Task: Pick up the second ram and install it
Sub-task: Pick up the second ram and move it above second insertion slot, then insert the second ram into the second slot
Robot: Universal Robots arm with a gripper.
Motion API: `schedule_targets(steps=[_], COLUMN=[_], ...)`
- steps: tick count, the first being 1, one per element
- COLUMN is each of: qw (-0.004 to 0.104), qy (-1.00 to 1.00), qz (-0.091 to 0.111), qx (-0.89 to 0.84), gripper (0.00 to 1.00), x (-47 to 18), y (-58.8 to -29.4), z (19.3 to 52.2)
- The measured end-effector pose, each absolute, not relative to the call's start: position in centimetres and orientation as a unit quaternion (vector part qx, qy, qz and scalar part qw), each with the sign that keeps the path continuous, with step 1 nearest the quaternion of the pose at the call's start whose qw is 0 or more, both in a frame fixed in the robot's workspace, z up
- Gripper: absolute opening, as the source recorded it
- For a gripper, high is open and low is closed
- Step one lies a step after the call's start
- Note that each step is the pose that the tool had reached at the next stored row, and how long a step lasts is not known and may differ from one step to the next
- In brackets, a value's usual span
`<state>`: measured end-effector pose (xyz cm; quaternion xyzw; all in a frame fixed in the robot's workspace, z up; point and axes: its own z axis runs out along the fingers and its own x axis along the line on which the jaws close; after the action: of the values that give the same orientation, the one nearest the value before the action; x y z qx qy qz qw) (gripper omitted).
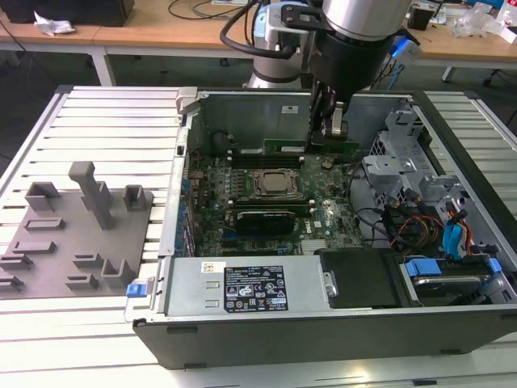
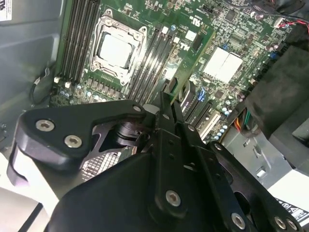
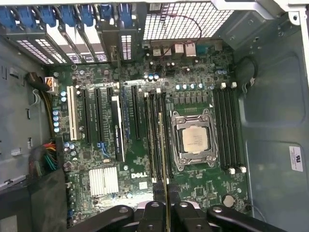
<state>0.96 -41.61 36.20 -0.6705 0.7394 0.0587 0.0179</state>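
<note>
A: Where is the second ram (image 1: 311, 146) now?

B: Clamped between the jaws of the gripper (image 1: 325, 139), edge-on, above the motherboard (image 3: 140, 159) inside the open computer case (image 1: 323, 331). In the second wrist view the green stick (image 2: 190, 63) runs out ahead of the fingertips (image 2: 170, 99), over the bank of memory slots (image 3: 155, 135) beside the processor (image 3: 194, 139). In the first wrist view it is a thin line straight out from the jaws, parallel with those slots.

A: How will it handle?

B: By my judgement it is light and stiff, but fragile: a thin board with small chips and a contact edge that should not be touched. The grip sits on the flat faces near the middle, so the stick sticks out on both sides of the jaws. It could tilt if pushed off-centre.

A: What else is near the jaws?

B: A black-covered card (image 1: 258, 221) lies on the near side of the processor, just past the near bank of memory slots. The grey parts fixture (image 1: 77, 234) stands outside the case.
</note>
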Motion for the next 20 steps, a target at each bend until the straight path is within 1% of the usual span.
schedule_targets(steps=[12, 20], qw=[0.018, 0.017], qy=[0.739, 0.739], qz=[0.059, 0.058], qx=[-0.670, -0.670], gripper=[0.14, 0.14], x=[1.0, 0.8], y=[-41.6, -41.6], z=[36.1, 33.2])
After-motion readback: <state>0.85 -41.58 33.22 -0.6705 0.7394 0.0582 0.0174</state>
